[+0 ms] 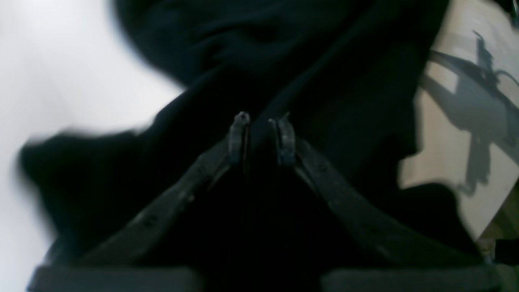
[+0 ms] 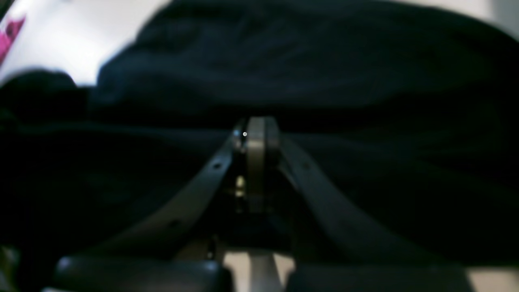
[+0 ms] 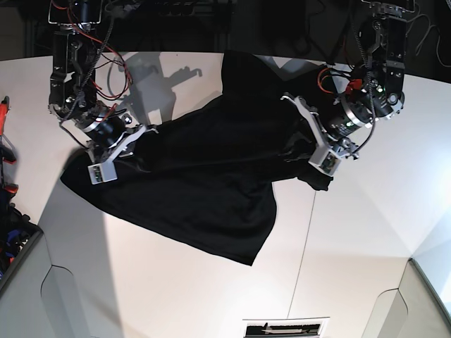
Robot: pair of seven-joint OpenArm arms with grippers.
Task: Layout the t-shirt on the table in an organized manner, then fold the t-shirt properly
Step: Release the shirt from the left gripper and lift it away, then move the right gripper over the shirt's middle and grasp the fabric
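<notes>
The t-shirt (image 3: 204, 179) shows only plain black cloth, with no graphic in view. It is stretched, wrinkled, between my two grippers over the white table (image 3: 176, 289), and one corner lies toward the front. My left gripper (image 3: 309, 139), on the right of the base view, is shut on a fold of the shirt; in the left wrist view the gripper (image 1: 259, 121) pinches black cloth (image 1: 284, 61). My right gripper (image 3: 125, 150) is shut on the shirt's other side; in the right wrist view the gripper (image 2: 256, 130) is closed amid blurred black cloth (image 2: 324, 73).
Red and dark tools (image 3: 5, 148) lie at the table's left edge, and a pink object (image 2: 12, 28) shows in the right wrist view. A thin seam (image 3: 303, 246) runs toward the front. A printed label (image 3: 285, 327) sits at the front edge. The table's front corners are cut off.
</notes>
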